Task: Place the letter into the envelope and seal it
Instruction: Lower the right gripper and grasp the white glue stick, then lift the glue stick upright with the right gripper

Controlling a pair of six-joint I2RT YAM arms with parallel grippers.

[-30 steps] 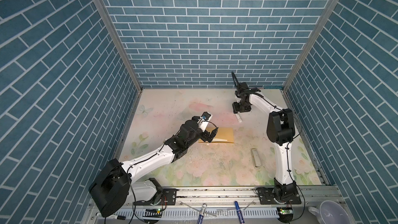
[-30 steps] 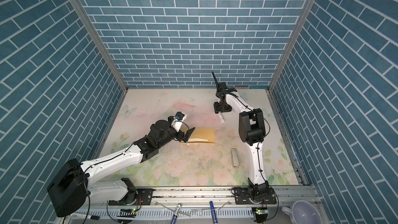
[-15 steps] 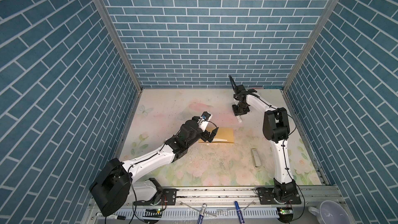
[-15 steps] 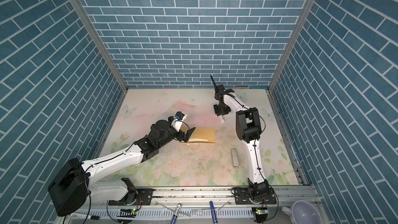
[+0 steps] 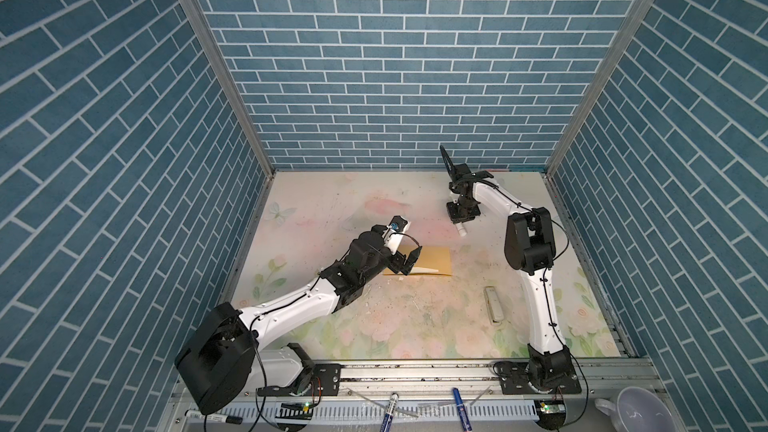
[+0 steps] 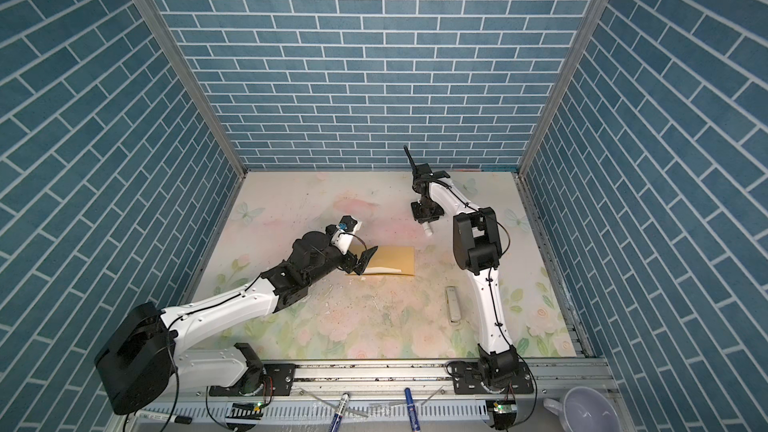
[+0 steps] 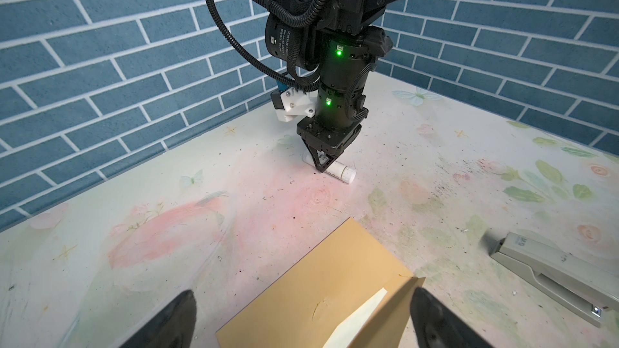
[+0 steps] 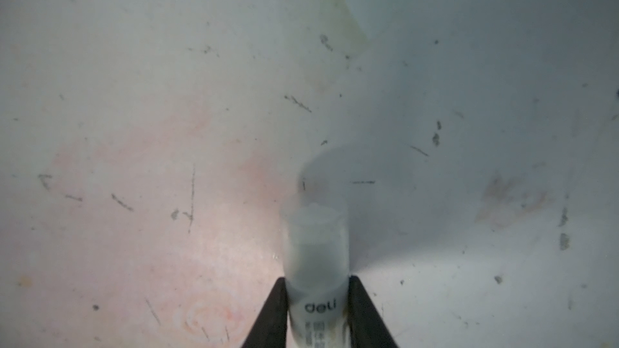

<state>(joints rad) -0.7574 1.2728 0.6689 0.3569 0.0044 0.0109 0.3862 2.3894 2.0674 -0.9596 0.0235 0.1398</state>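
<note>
Floral bench (image 5: 332, 209): right hand (image 7: 321, 166) grasps glue stick (image 7: 342, 172), well apart from envelope (image 5: 432, 259); released left hand (image 5: 409, 263) hovers well above it.

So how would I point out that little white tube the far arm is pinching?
Find the blue brick back wall, then the floral table below it, where the right gripper points down right of centre. Its jaws pinch a short white plastic glue stick. It is the only round tube there, unlike the flat mustard-yellow paper envelope and the grey stapler nearer the front.
</note>
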